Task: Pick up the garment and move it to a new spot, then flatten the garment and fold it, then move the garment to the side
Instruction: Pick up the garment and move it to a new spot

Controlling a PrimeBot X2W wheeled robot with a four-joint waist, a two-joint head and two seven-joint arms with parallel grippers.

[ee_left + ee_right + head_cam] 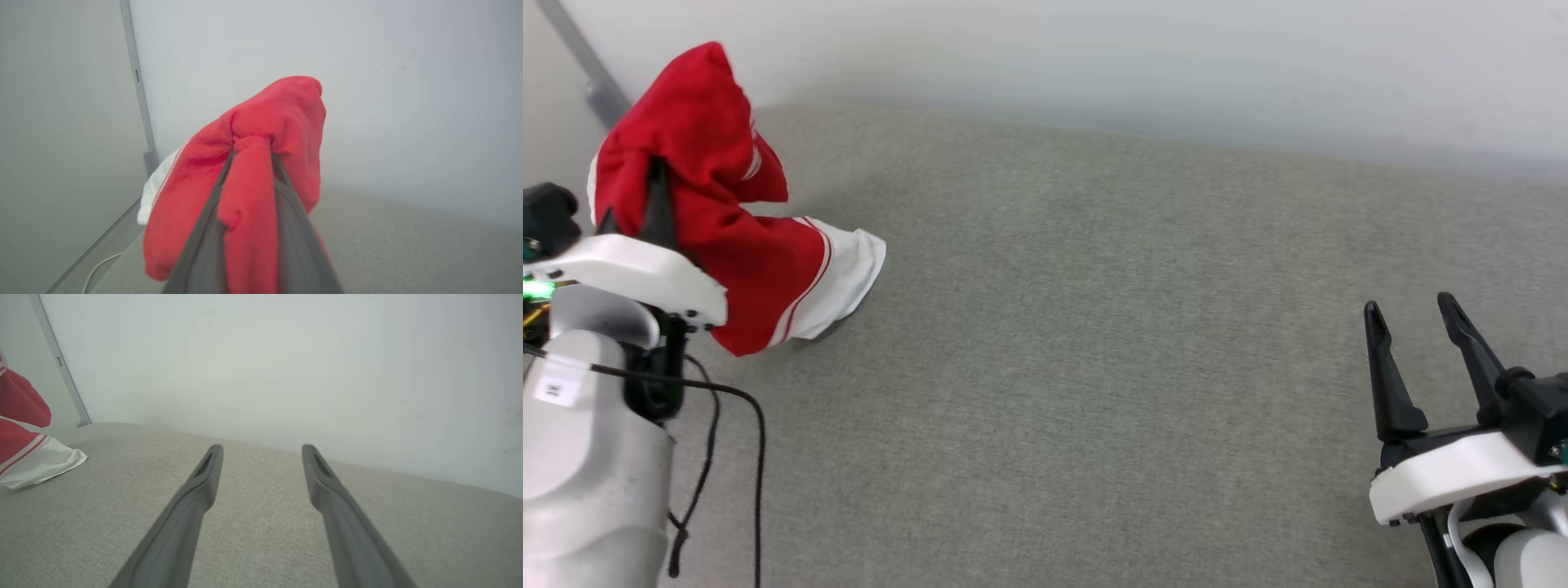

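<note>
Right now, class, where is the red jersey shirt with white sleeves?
In the head view, the red jersey shirt with white sleeves hangs bunched at the far left, clamped in the left claw, one sleeve end reaching the grey fabric surface.

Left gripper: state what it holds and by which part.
The left gripper holds the garment by a bunched red fold between its fingers; the right gripper holds nothing.

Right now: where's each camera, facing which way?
Head: on the head, looking down at the grey surface; left gripper clamps the garment far left, right gripper open lower right.
Left wrist: along its fingers toward the wall, garment pinched between.
Right wrist: along its spread fingers toward that wall.
Shared: all show the garment.
</note>
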